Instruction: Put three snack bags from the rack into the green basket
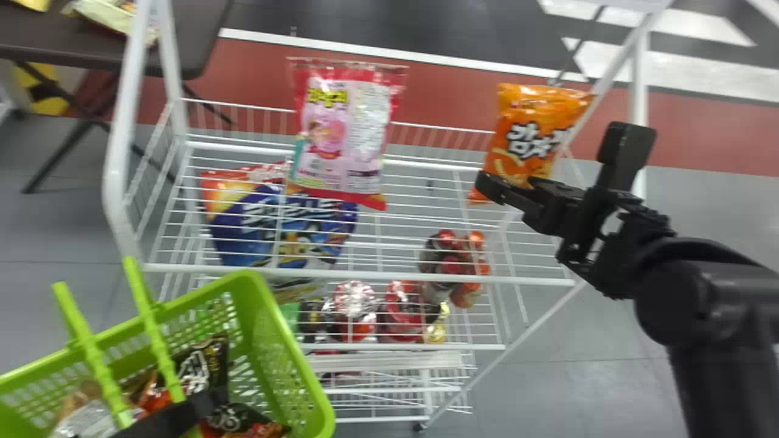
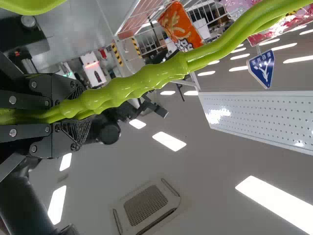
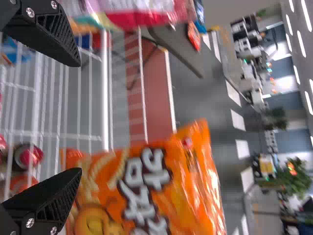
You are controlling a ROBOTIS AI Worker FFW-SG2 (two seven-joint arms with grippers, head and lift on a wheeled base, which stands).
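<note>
Red-banded floor, white rack, one basket waiting

Grey floor with a red band runs behind the white wire rack, and off to the robot's left a dark counter carries a few more packets. And here's the target, I'd say: the orange snack bag, upright at the rack's right end, its broad face presented to us. Over on the left stands the pink bag, with the blue bag lower down.

My right gripper is at the orange bag, jaws wide, and nothing is clamped between them! One finger overlaps the bag's face, so I judge I need a sideways shift to straddle it before closing; push straight in and I could knock it over the rail.

Now the left side: my left gripper is closed firmly round the green handle, holding the green basket up against the rack's front left, presumably to keep the carry short. Snack bags lie in it, but how many count toward our three, I can't tell. Gentle squeeze next, I reckon; that glossy film could crumple or slip.
</note>
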